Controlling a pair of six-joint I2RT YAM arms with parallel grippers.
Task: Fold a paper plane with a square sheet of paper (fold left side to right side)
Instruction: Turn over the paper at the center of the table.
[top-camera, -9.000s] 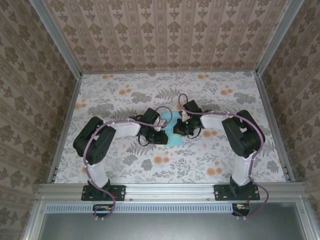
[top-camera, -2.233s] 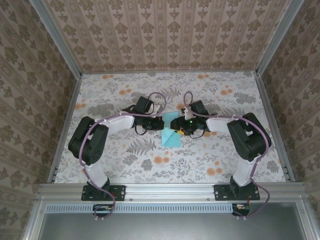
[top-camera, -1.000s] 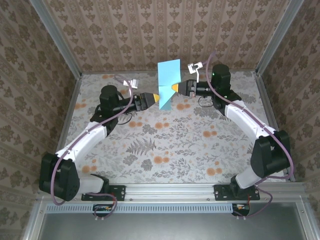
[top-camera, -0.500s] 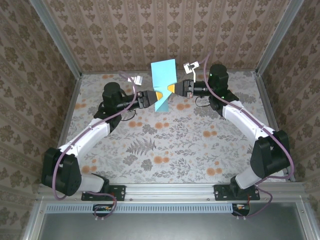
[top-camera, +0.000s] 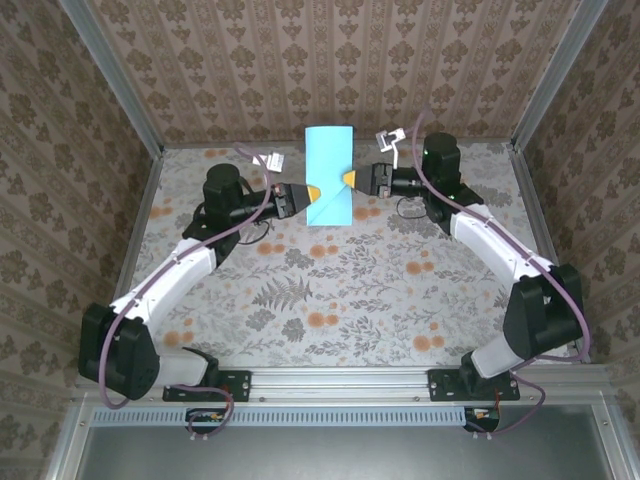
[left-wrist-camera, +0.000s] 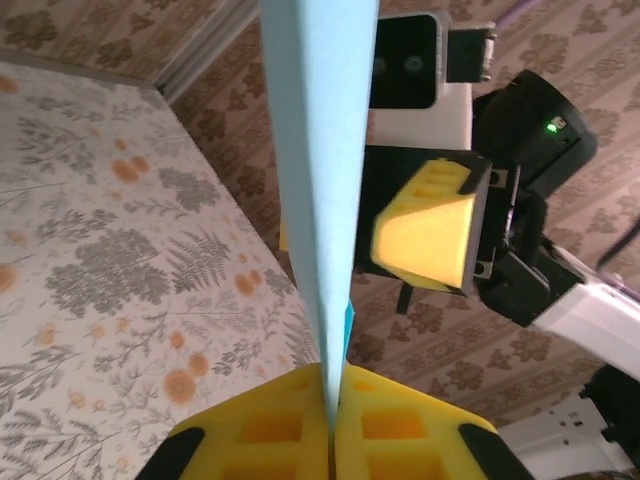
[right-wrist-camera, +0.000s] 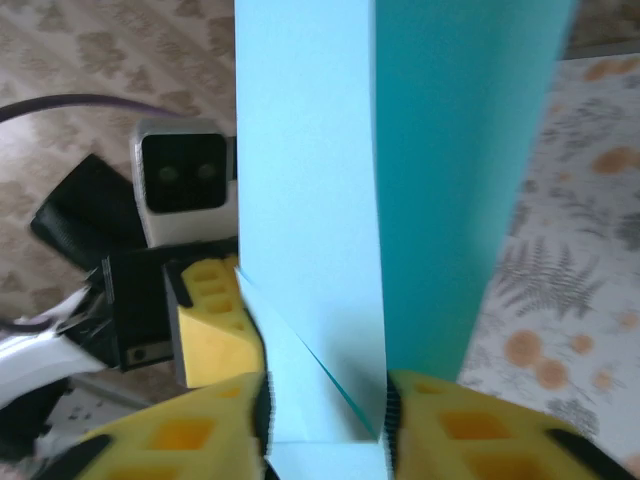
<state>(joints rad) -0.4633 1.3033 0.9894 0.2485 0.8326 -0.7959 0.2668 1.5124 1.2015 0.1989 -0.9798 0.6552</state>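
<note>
The light-blue sheet of paper (top-camera: 330, 170), folded lengthwise into a narrow paper plane body, hangs upright in the air above the far side of the table. A slanted fold shows at its lower end. My left gripper (top-camera: 313, 192) is shut on its lower left edge. In the left wrist view the paper (left-wrist-camera: 320, 150) rises edge-on from the closed gripper (left-wrist-camera: 330, 400). My right gripper (top-camera: 348, 179) sits at the paper's right edge. In the right wrist view its jaws stand apart around the paper (right-wrist-camera: 310, 200), so this gripper (right-wrist-camera: 325, 410) is open.
A floral cloth (top-camera: 330, 290) covers the table. Patterned walls (top-camera: 330, 70) close off the back and both sides, behind metal frame rails (top-camera: 545, 240). Both arms reach far forward from their bases at the near edge.
The left gripper has shut on the paper's left edge. The right gripper's jaws have parted. The paper has turned from tilted to upright and shifted slightly left.
</note>
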